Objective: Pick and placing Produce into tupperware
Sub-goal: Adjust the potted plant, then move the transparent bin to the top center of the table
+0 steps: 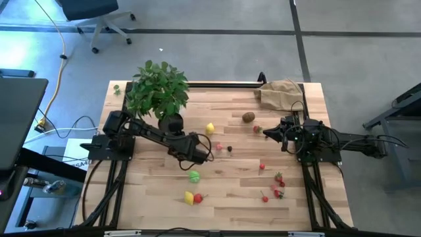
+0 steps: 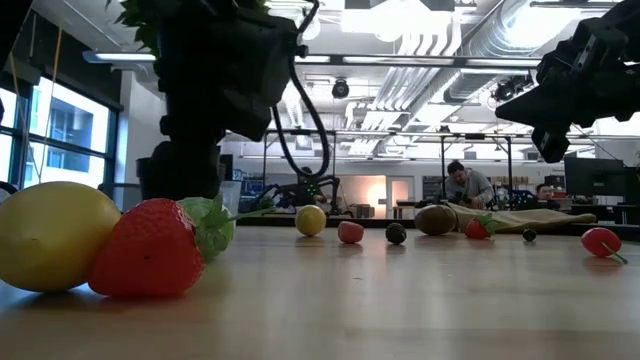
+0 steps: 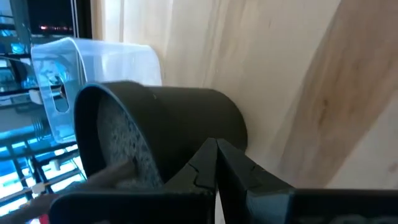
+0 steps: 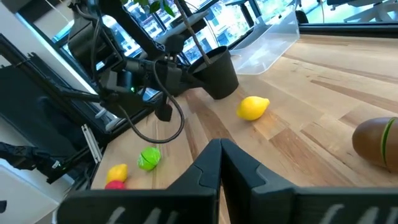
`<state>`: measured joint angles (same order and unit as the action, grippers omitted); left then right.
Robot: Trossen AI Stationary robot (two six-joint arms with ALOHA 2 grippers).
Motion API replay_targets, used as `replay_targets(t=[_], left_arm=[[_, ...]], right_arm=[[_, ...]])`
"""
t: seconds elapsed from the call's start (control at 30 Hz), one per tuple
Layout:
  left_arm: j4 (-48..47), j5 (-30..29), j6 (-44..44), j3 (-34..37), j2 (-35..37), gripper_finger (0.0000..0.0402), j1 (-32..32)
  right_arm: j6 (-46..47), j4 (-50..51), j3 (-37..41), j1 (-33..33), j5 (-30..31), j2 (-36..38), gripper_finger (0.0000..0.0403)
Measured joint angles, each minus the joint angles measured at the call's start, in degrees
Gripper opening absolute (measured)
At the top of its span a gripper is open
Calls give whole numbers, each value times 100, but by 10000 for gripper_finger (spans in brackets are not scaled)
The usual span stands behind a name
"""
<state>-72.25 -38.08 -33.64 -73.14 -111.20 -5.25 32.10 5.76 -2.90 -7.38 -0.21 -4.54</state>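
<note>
The produce lies scattered on the wooden table: a lemon (image 1: 210, 128), a brown kiwi (image 1: 248, 117), a green round one (image 1: 194, 176), a lemon with a strawberry (image 1: 193, 197) near the front edge, and several red berries (image 1: 277, 179) at the right. The clear tupperware (image 3: 93, 56) stands behind the black plant pot (image 3: 180, 124); it also shows in the right wrist view (image 4: 273, 37). My left gripper (image 1: 179, 135) is shut and empty, with its tips (image 3: 216, 152) close to the pot's side. My right gripper (image 1: 271, 131) is shut and empty, above the table beside a strawberry (image 1: 257, 129). My left gripper's shut fingertips (image 3: 205, 155) stand right at the black pot's side wall (image 3: 211, 118). I cannot tell whether they touch it.
The leafy potted plant (image 1: 158, 92) fills the far left of the table and hides the tub from above. A tan paper bag (image 1: 279, 92) lies at the far right corner. A small pink piece (image 1: 219, 146) and a dark one (image 1: 229, 149) lie mid-table.
</note>
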Motion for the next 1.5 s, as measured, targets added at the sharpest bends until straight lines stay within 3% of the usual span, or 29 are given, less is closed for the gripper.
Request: replay_targets(t=[0.37,0.6,0.9,1.07,1.27,1.5], left_arm=[[-780,80,-1153,4,0,0,-635],[-393,-109,-1183,9,353,0,-1127],[-23,-832,-1176,9,1762,0,-2015],[244,-1828,-1038,9,2867,0,-2575],[1170,-2766,475,7,4157,0,-3205],[4099,-2916,4651,7,5316,0,-3338]], right_arm=[[-15,0,0,1,-4,0,0],[-17,0,0,2,-4,-2,0],[-20,0,0,2,-4,-2,0],[-20,0,0,1,-4,-2,0],[-20,0,0,0,-2,-4,0],[13,0,0,2,-4,-4,0]])
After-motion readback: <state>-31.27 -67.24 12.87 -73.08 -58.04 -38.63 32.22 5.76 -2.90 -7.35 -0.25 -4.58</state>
